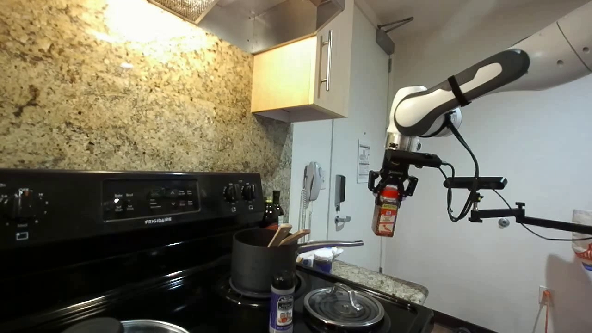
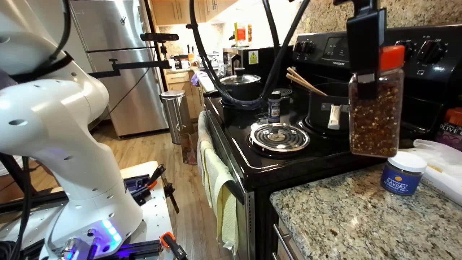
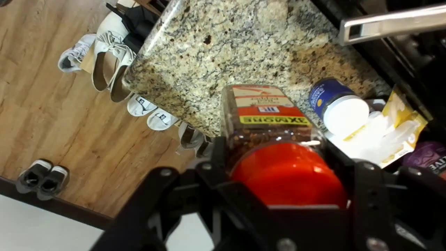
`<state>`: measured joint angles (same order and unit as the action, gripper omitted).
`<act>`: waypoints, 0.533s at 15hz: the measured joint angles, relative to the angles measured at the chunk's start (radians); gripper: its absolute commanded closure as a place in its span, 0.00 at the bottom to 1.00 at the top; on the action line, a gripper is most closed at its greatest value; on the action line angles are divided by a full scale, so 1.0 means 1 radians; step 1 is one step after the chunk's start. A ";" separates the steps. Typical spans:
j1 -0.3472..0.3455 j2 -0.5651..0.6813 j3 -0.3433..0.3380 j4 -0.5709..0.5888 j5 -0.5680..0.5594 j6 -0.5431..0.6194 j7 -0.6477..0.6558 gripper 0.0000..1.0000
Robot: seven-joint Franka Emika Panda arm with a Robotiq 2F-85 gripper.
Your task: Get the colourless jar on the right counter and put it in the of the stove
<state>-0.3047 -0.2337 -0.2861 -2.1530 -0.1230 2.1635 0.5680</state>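
Note:
The colourless jar (image 1: 385,219), clear with a red lid and an orange-red label, hangs upright in the air in my gripper (image 1: 391,196). It also shows in an exterior view (image 2: 376,124) and in the wrist view (image 3: 266,104), above the granite counter (image 2: 343,216). In the wrist view my gripper (image 3: 275,153) has a finger on each side of the jar, just below its lid, and is shut on it. The black stove (image 1: 180,291), with knobs and a display on its back panel, shows in both exterior views (image 2: 234,139). The jar is beside it, apart from its surface.
A dark grey pot (image 1: 259,263) with wooden utensils stands on a burner, its handle reaching over the counter. A small dark-lidded jar (image 1: 282,307) and a glass lid (image 1: 344,305) are on the stove. A white-lidded blue jar (image 2: 403,173) is on the counter.

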 measured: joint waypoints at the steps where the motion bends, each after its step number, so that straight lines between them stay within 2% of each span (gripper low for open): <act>1: 0.007 -0.008 0.015 0.008 -0.001 -0.013 -0.027 0.61; 8: 0.060 -0.149 0.146 0.027 -0.043 -0.166 -0.202 0.61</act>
<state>-0.2444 -0.3829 -0.1399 -2.1262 -0.1656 1.9978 0.3661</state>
